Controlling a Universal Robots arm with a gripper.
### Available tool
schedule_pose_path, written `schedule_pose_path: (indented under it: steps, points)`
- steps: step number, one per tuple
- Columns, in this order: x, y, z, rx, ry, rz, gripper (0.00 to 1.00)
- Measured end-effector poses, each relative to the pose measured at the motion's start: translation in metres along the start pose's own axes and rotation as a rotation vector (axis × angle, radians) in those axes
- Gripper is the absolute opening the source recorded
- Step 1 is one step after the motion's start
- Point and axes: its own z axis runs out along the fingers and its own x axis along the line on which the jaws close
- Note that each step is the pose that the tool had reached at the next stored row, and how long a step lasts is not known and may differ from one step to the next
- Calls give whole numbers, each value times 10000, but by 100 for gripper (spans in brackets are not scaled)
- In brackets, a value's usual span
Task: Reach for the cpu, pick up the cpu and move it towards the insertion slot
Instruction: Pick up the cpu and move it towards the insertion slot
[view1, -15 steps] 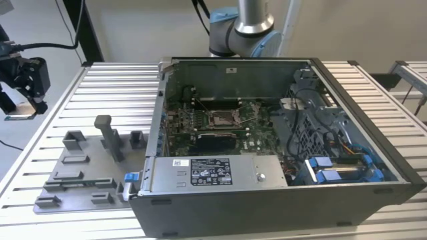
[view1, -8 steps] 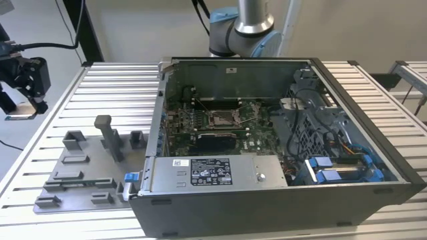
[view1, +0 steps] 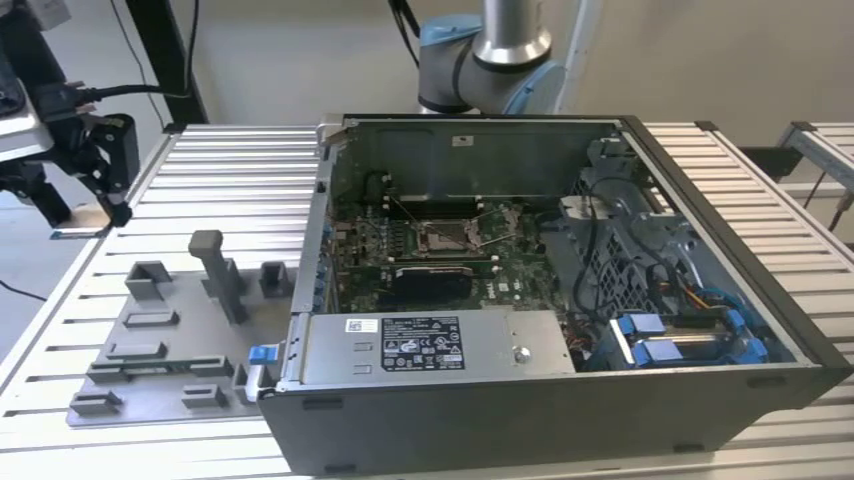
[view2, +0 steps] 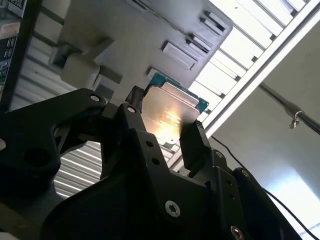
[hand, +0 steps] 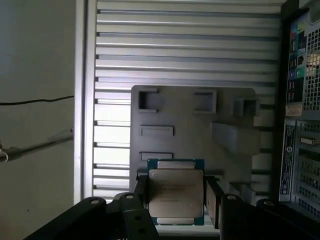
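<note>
The cpu, a thin square chip with a silvery face and a green rim, sits between the black fingers of my gripper, which is shut on its two opposite edges. In the second wrist view the cpu catches a bright glare above the gripper. In the exterior view the gripper hangs over the table edge at the exterior view's left, well away from the computer case. The insertion slot, a square socket with a metal frame, lies on the green board inside the open case.
A grey fixture plate with raised blocks and a tall post lies on the ribbed table between the gripper and the case; that plate sits below the chip. Inside the case a labelled silver box runs along the front.
</note>
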Motion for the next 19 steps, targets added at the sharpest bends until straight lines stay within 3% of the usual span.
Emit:
schedule_pose_path:
  steps: [4, 7, 8, 10, 11, 12, 13, 15, 16, 19]
  points:
    - [-101, -1, -1, -40, -177, -3, 0]
    - [-139, -2, -1, -92, -370, -7, 0]
    - [-149, -2, 0, -113, -396, -16, 0]
    - [-162, -2, 0, -114, -394, -24, 0]
    - [-167, -3, 0, -154, -393, -25, 0]
    - [-172, -3, 0, -273, -382, -23, 0]
    - [-180, -3, 0, -457, -347, -19, 0]
    - [-190, -3, -1, -758, -292, -11, 0]
    - [-193, -3, 0, -787, -224, -7, 0]
    - [-195, -3, 0, -795, 320, 31, 0]
